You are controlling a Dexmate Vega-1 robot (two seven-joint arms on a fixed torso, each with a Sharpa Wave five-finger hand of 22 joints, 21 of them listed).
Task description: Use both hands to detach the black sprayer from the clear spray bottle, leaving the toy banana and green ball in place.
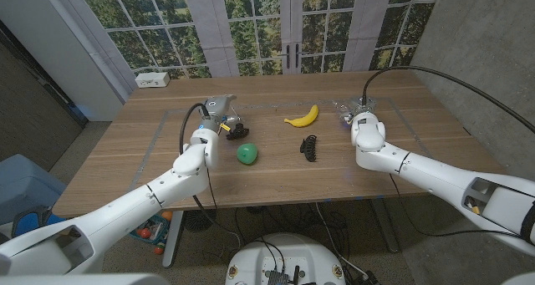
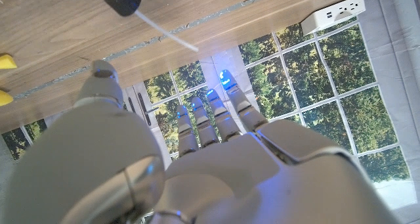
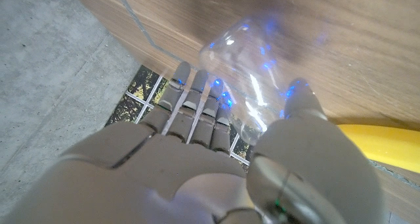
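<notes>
— Where was the black sprayer [image 1: 237,133]?

— Off the bottle. It lay on the wooden worktop [image 1: 276,178] just beside the left arm's wrist, between that arm and the green ball [image 1: 247,154]. In the left wrist view its thin white dip tube [image 2: 167,33] stuck out bare along the wood.

— Was the left hand [image 1: 217,109] holding it?

— No. That hand had nothing in it. Its fingers [image 2: 223,112] were stretched out straight and a little apart, with the thumb off to one side, pointing toward the windows at the far edge. The sprayer was near it but not touching it, as far as I could tell.

— And the clear spray bottle [image 3: 249,73]?

— In the right hand [image 1: 364,122]. The right wrist view showed it clamped between the thumb and the fingers, its open neck without a sprayer. In the head view it was only a faint glint at the fingertips. I could not tell whether it stood on the wood or was lifted.

— The other things?

— The toy banana [image 1: 303,116] lay between the two hands, toward the far side. The ball sat nearer the robot, apart from the banana. A black curved object [image 1: 310,146] lay between the ball and the right arm, and a white power strip [image 1: 153,79] sat at the far left corner.
</notes>
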